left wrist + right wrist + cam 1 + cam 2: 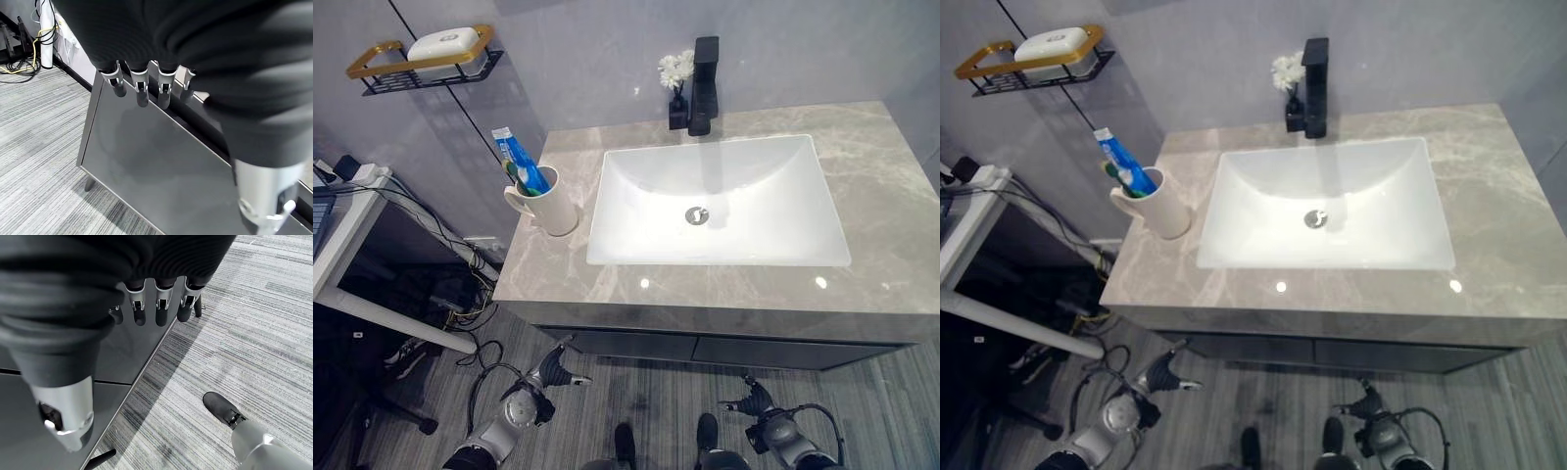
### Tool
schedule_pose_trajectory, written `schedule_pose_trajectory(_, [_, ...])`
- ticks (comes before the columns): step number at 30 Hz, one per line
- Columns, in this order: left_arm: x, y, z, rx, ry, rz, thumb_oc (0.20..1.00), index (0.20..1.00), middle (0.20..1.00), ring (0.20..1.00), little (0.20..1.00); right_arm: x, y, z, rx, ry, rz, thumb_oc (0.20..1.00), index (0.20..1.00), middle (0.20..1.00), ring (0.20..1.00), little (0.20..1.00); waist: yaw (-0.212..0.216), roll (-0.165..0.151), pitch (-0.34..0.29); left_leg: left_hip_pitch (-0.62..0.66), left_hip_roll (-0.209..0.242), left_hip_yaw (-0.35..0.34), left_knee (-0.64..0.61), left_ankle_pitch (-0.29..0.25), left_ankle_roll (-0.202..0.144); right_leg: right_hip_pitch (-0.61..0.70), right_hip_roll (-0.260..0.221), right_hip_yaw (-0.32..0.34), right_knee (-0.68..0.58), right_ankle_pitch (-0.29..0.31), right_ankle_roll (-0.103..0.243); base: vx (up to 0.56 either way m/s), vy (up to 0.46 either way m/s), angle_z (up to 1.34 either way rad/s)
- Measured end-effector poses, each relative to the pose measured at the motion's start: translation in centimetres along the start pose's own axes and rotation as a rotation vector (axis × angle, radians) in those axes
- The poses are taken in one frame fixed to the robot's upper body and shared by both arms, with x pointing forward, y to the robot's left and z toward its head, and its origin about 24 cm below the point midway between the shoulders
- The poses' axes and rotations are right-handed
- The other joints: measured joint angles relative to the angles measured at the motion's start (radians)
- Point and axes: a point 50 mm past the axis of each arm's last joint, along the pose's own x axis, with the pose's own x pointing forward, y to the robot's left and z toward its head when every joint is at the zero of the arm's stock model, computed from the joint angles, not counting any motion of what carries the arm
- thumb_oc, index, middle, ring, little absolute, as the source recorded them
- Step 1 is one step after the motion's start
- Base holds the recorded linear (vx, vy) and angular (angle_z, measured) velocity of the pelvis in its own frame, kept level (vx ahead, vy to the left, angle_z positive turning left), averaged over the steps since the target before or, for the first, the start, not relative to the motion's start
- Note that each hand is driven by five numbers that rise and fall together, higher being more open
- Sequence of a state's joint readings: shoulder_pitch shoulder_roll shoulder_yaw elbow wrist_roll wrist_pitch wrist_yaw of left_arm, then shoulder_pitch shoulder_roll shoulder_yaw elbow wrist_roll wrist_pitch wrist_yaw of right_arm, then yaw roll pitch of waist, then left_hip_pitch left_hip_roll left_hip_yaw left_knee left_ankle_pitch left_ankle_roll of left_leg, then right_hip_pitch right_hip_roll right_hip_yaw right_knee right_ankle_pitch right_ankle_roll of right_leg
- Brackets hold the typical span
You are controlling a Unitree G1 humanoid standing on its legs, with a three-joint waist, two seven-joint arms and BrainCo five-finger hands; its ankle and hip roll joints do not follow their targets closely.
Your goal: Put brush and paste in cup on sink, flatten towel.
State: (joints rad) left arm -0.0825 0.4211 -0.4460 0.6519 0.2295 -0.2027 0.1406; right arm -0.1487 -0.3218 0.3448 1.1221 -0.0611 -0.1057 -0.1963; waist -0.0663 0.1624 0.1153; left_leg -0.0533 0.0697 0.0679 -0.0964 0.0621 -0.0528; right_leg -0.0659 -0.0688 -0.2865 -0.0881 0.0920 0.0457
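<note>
Both robot hands are seen low in the head views, down by the grey floor (656, 392) in front of the dark cabinet (146, 166). On the left hand (556, 370), loosely extended fingers (140, 88) are shown with nothing held. On the right hand (751, 399), the fingers (162, 308) are likewise relaxed and empty. Above, a grey marble counter (891, 206) is set with a white basin (720, 201). A white cup (548, 204) is placed on the counter's left end, just beside the basin. A blue toothpaste tube (517, 159) and a green toothbrush (516, 177) are stood inside the cup. A black tap (704, 88) is fitted behind the basin, with a small vase of white flowers (676, 70) beside it. A wall rack (421, 64) carrying soap is mounted at upper left.
</note>
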Motion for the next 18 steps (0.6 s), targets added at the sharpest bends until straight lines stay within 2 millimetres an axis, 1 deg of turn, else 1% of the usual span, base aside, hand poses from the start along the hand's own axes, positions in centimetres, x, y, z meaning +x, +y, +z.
schedule_pose_trajectory(3, [0.4, 0.6, 0.6, 0.011, -0.024, 0.033, 1.0, 1.0, 1.0, 1.0, 1.0, -0.3, 0.3, -1.0, -0.002, 0.027, 0.007, 1.0, 1.0, 1.0, 1.0, 1.0, -0.001, -0.018, -0.012, 0.0, 0.001, 0.002, 0.0, 0.0, 0.0, 0.0, 0.0, 0.002, 0.0, -0.001, -0.001, 0.0, 0.0, 0.0])
schedule_pose_trajectory(5, [0.5, 1.4, 1.7, 0.004, -0.071, 0.072, 1.0, 1.0, 1.0, 1.0, 1.0, -0.6, 0.6, -1.6, -0.003, 0.044, 0.012, 1.0, 1.0, 1.0, 1.0, 1.0, 0.002, -0.027, -0.017, -0.001, 0.0, 0.001, -0.003, 0.0, 0.0, 0.0, 0.0, 0.002, 0.0, -0.002, -0.001, 0.0, 0.0, 0.0])
schedule_pose_trajectory(8, [0.1, 2.4, 2.7, -0.017, -0.124, 0.125, 1.0, 1.0, 1.0, 1.0, 1.0, -0.9, 1.1, -2.4, 0.0, 0.065, 0.024, 1.0, 1.0, 1.0, 1.0, 1.0, 0.001, -0.031, -0.02, -0.001, 0.0, 0.001, -0.004, -0.001, 0.0, 0.003, 0.0, 0.002, 0.0, -0.004, -0.001, 0.0, 0.0, 0.0])
schedule_pose_trajectory(11, [-0.1, 3.6, 4.2, -0.066, -0.196, 0.182, 1.0, 1.0, 1.0, 1.0, 1.0, -1.2, 1.4, -3.1, -0.001, 0.089, 0.034, 1.0, 1.0, 1.0, 1.0, 1.0, 0.018, -0.03, -0.021, 0.002, 0.0, -0.003, -0.004, 0.0, 0.0, 0.009, 0.0, -0.002, 0.0, -0.004, -0.001, 0.0, -0.009, 0.04])
schedule_pose_trajectory(13, [-0.2, 3.7, 4.3, -0.064, -0.204, 0.183, 1.0, 1.0, 1.0, 1.0, 1.0, -1.3, 1.5, -3.2, -0.001, 0.093, 0.035, 1.0, 1.0, 1.0, 1.0, 1.0, 0.023, -0.029, -0.022, 0.007, 0.0, -0.006, -0.005, 0.0, 0.0, 0.016, 0.0, -0.005, 0.0, -0.005, -0.001, -0.01, -0.003, 0.04])
schedule_pose_trajectory(18, [-0.5, 3.3, 3.0, -0.066, -0.156, 0.175, 1.0, 1.0, 1.0, 1.0, 1.0, -1.0, 1.2, -2.6, 0.011, 0.08, 0.023, 1.0, 1.0, 1.0, 1.0, 1.0, 0.026, -0.025, -0.025, 0.01, 0.0, -0.021, -0.005, 0.001, -0.001, 0.026, 0.0, -0.021, 0.0, -0.007, -0.001, -0.02, 0.002, 0.08])
